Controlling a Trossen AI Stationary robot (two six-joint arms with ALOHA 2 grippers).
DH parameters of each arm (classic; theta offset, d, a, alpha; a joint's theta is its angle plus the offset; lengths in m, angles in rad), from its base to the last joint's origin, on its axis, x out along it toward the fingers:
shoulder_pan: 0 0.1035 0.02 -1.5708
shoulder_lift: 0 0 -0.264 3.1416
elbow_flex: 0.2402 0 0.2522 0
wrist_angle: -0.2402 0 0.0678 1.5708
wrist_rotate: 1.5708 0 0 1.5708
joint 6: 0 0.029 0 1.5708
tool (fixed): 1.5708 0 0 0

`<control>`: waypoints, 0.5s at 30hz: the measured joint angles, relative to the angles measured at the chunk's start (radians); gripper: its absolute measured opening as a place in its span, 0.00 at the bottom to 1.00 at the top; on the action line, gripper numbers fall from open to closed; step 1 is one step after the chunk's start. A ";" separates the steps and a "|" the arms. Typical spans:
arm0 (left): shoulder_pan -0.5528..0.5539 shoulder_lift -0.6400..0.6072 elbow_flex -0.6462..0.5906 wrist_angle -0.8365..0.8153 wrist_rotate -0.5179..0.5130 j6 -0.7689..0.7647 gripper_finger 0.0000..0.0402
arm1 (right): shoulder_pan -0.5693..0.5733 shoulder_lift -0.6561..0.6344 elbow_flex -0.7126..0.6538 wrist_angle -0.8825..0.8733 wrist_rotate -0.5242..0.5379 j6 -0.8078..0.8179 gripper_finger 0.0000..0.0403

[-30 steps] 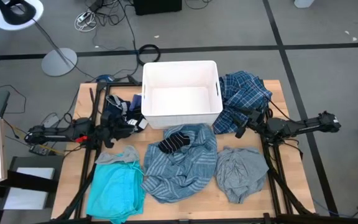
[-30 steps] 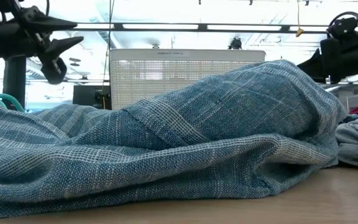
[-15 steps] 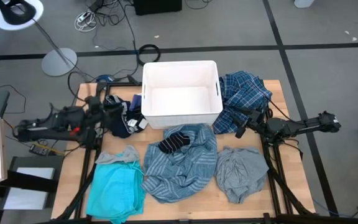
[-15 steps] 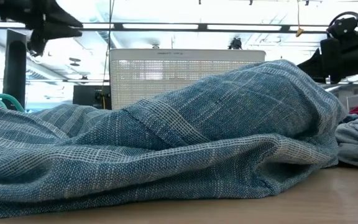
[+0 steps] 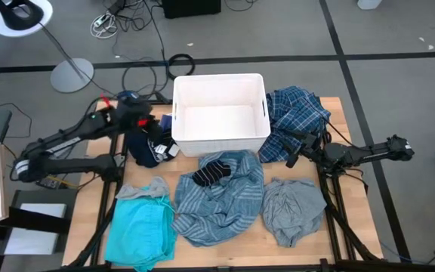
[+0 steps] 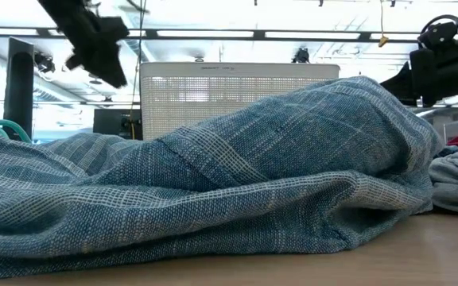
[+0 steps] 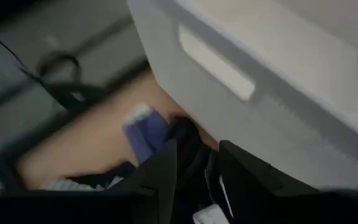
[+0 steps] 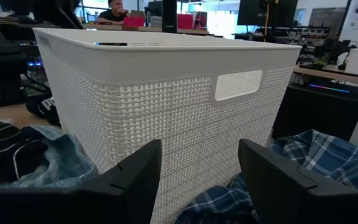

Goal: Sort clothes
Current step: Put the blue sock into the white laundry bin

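- Since a moment ago the left arm has swung back, so the left gripper now hangs over the table's far left part, close beside the white bin, above the small dark striped pieces lying there.
- In its wrist view the two dark fingers stand slightly apart with a narrow gap between them and nothing in it; dark cloth lies below and the bin's side wall runs right beside them.
- The right gripper has not shifted: it waits at the table's right side, by the lower edge of the navy-white plaid shirt, its fingers spread wide, nothing held, facing the bin's woven wall.
- The blue-grey striped shirt lies crumpled at the middle front of the table, with a dark striped piece resting on top of it.
- The bright turquoise garment lies at the front left, and the plain grey garment at the front right.
- The bin holds no clothes.
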 joint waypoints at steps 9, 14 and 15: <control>0.260 0.022 -0.050 -0.009 0.231 0.091 0.32 | 0.000 0.000 0.000 0.000 0.000 0.000 0.54; 0.379 0.084 -0.085 -0.032 0.297 0.134 0.32 | 0.000 0.000 0.000 0.000 0.000 0.000 0.54; 0.393 0.105 -0.088 -0.022 0.312 0.146 0.32 | 0.000 0.000 0.000 0.000 0.000 0.000 0.54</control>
